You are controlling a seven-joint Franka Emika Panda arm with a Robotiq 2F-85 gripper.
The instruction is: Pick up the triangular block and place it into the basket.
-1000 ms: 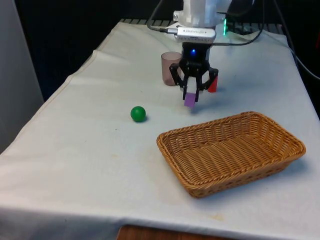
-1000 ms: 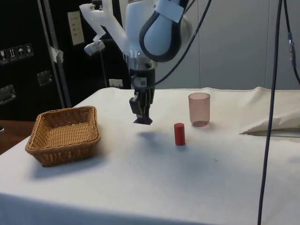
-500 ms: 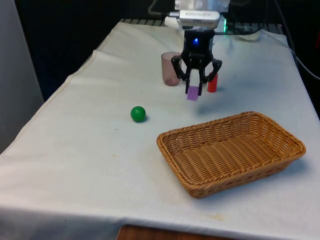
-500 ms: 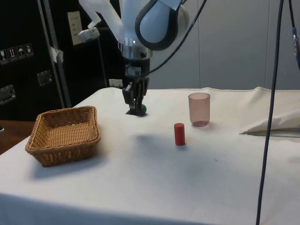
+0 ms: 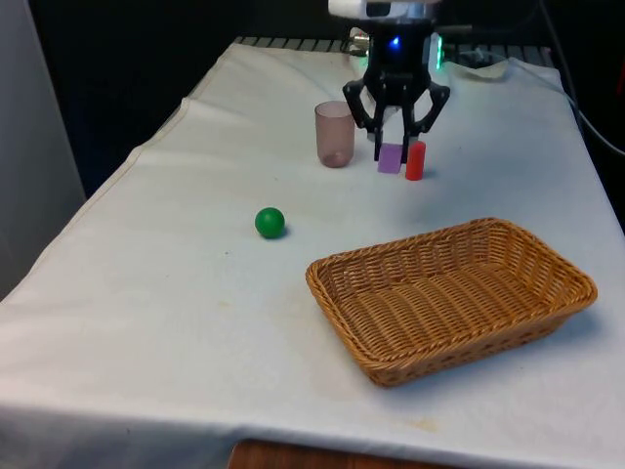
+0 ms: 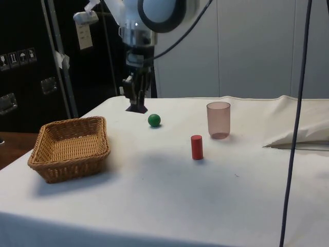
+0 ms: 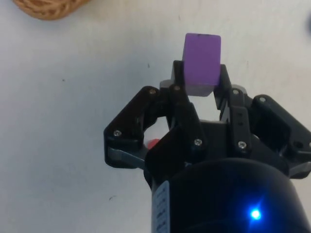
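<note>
High above the desk (image 5: 146, 293), the hand (image 5: 394, 147) grips the purple triangular block (image 5: 390, 158) between closed fingers; the carry step calls for crossing to the basket (image 5: 337, 283).

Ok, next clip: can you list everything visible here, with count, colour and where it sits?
purple block: one, purple, held in the gripper, up off the table
basket: one, tan wicker, on the table toward the front view's right, nothing in it
green ball: one, green, on the cloth to the front view's left of the basket
red cylinder: one, red, upright on the cloth near the cup
cup: one, translucent pinkish, upright at the far part of the table
table: one, under a white cloth
gripper: one, black, shut on the purple block, raised above the table
</note>
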